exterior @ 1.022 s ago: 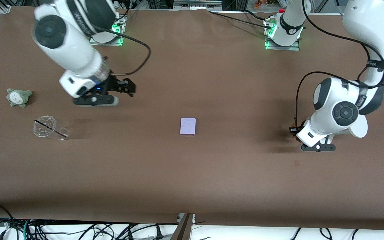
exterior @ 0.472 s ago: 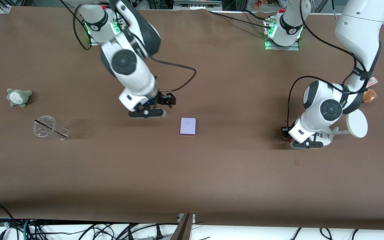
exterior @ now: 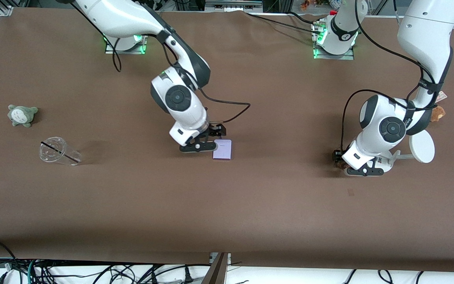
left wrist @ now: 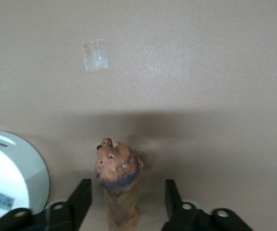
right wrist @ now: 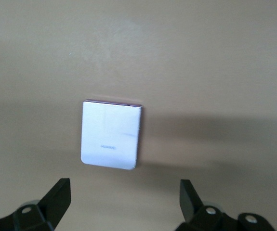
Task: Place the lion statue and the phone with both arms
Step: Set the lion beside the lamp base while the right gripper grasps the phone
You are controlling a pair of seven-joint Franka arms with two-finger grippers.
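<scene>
The lion statue (left wrist: 118, 185), small and brown-orange, stands on the table between the two fingers of my left gripper (left wrist: 127, 198). The gripper is open and neither finger touches the statue. In the front view the left gripper (exterior: 336, 155) is low at the left arm's end of the table, and the lion (exterior: 341, 166) is mostly hidden under it. The phone (exterior: 222, 150), flat and pale lavender, lies mid-table. My right gripper (exterior: 215, 134) is open and empty still well above the table near the phone. In the right wrist view the phone (right wrist: 112, 134) lies just ahead of the open gripper (right wrist: 125, 193).
A white round-based stand (exterior: 422, 146) is next to the left gripper and also shows in the left wrist view (left wrist: 10, 168). A tan plush (exterior: 436, 112) lies beside it. A grey-green plush (exterior: 22, 115) and a tipped clear cup (exterior: 55, 150) lie at the right arm's end.
My right arm has swung from the right arm's end of the table towards the phone and is still coming down near it. My left gripper has shifted slightly around the lion.
</scene>
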